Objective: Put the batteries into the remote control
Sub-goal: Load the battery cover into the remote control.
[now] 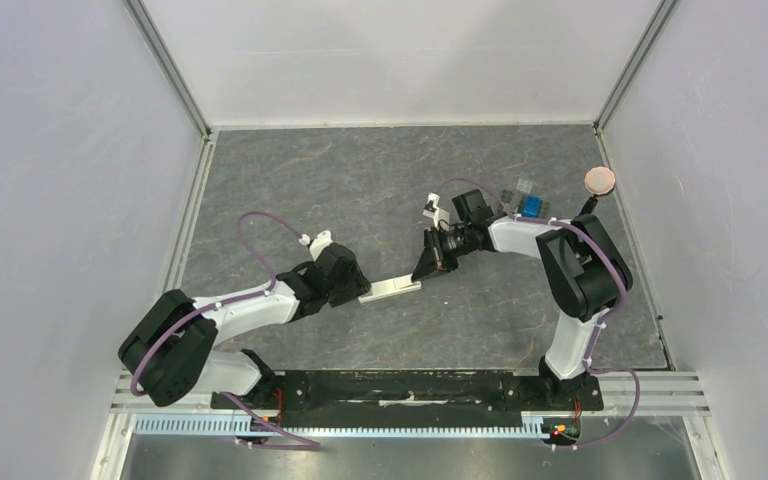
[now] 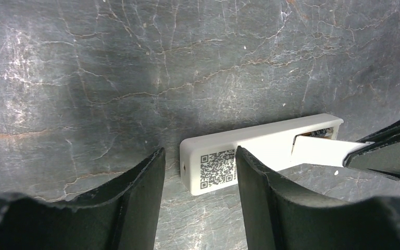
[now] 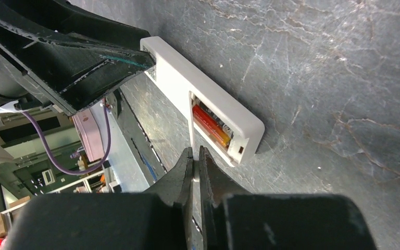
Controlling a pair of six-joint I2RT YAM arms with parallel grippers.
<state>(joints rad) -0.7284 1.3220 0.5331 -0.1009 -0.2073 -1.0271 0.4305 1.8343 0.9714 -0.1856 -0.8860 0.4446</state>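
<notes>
I find the remote control (image 2: 271, 141) lying face down on the table (image 2: 135, 78) near its middle, with the code sticker (image 2: 216, 167) upward. Its battery bay at the far end is uncovered.

The left pincer (image 2: 199, 156) stands moderately wide over the sticker end. One finger (image 2: 260, 198) overlaps the remote's body. I cannot tell whether it presses on it.

The right pincer (image 3: 194, 153) is closed on the thin white cover piece (image 2: 320, 150). The cover's free edge sits at the mouth of the bay.

From the right wrist view, a red battery (image 3: 211, 126) lies seated lengthwise in the bay. A second, darker cell just beside it is too shadowed for me to confirm.
</notes>
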